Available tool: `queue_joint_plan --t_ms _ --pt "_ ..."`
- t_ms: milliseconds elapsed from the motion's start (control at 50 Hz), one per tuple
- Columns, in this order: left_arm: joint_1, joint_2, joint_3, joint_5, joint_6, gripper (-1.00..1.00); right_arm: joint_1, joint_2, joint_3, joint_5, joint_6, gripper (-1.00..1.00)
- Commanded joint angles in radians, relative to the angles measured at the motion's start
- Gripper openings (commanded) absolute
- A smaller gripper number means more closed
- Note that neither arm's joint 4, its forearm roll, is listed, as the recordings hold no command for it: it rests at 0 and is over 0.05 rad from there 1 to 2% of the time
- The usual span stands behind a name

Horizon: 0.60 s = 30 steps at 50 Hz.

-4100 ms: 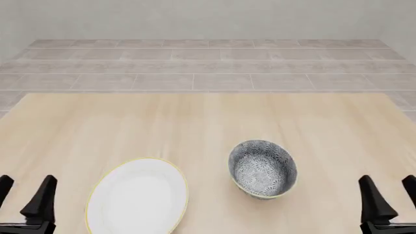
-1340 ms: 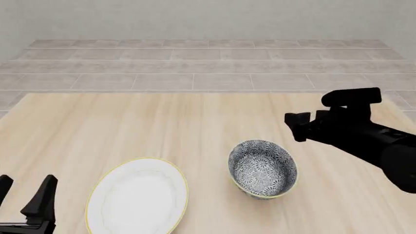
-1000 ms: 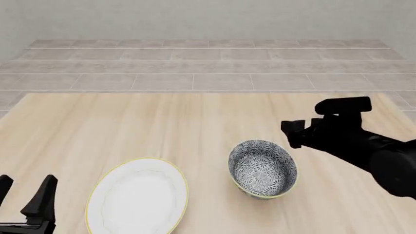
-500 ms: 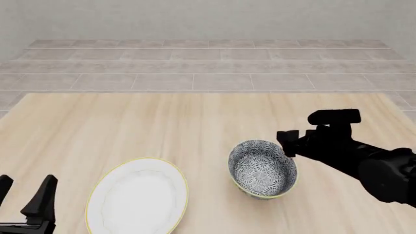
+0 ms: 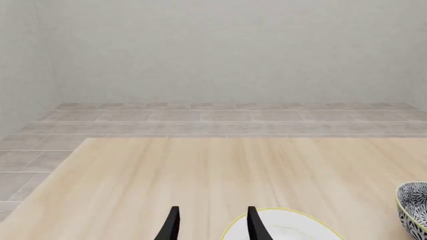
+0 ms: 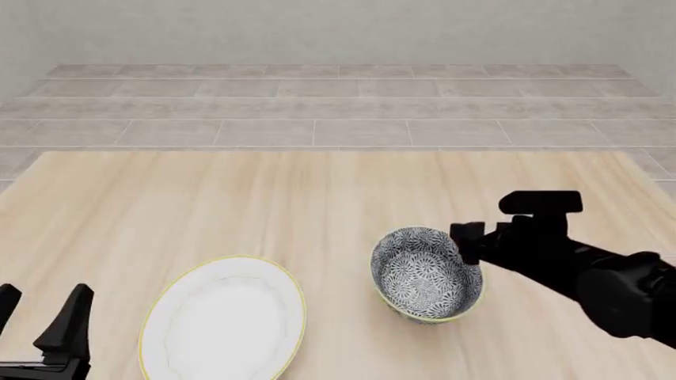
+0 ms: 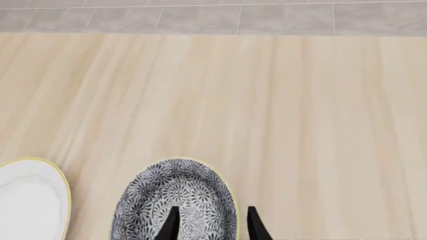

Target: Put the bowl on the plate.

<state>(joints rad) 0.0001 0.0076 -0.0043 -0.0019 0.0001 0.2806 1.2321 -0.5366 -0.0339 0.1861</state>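
The bowl (image 6: 427,274) sits on the bench (image 6: 264,206) at lower centre-right, plate (image 6: 224,321) lower left. The right gripper (image 7: 210,222), jaws apart, straddles the bowl's right rim for a wall pinch. The left gripper (image 6: 43,321) idles, jaws apart.

The plate (image 6: 223,319) is set on the table (image 6: 211,206), left of the bowl (image 6: 427,274), apart.

The right gripper (image 6: 466,242) hangs low over the bowl's right rim, fingers parted; the left gripper (image 6: 40,318) rests open at the near-left corner.
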Motion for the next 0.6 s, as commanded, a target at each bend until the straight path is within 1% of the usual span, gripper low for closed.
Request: queue_joint_plan --t_ms 20,200,600 --pt "0.000 0.000 0.000 0.000 0.000 1.00 0.003 0.019 0.013 -0.020 0.008 1.00" --pt "0.000 0.000 0.000 0.000 0.000 1.00 -0.001 0.031 0.030 -0.042 0.022 1.00" --pt "0.000 0.000 0.000 0.000 0.000 1.00 -0.010 0.042 0.053 -0.067 0.028 1.00"
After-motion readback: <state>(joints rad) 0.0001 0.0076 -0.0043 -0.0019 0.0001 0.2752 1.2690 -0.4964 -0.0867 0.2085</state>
